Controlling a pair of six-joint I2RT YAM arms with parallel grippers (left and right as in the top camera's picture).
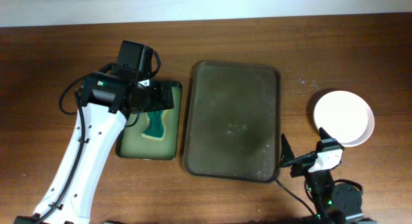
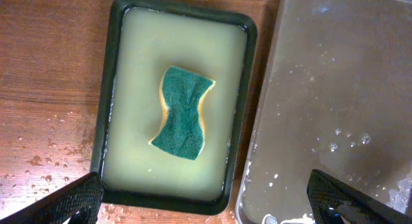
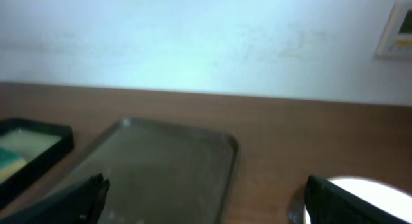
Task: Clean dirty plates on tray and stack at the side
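The large dark tray [image 1: 232, 121] lies at the table's centre, with only water drops on it. It also shows in the left wrist view [image 2: 335, 89] and the right wrist view [image 3: 161, 166]. White plates [image 1: 343, 118] sit on the table to its right, seen as one round disc; I cannot tell how many are stacked. The disc's edge shows in the right wrist view [image 3: 373, 192]. My left gripper [image 1: 158, 98] hovers open and empty over the small green tray [image 2: 109, 89], its fingers wide apart [image 2: 206, 198]. My right gripper [image 1: 306, 145] is open and empty [image 3: 212, 205], raised near the front edge, between the tray and the plates.
The small black-rimmed tray [image 1: 149, 130] holds pale soapy liquid and a green-and-yellow sponge [image 2: 183, 112]. Water drops lie on the wood beside it. A pale wall rises behind the table in the right wrist view.
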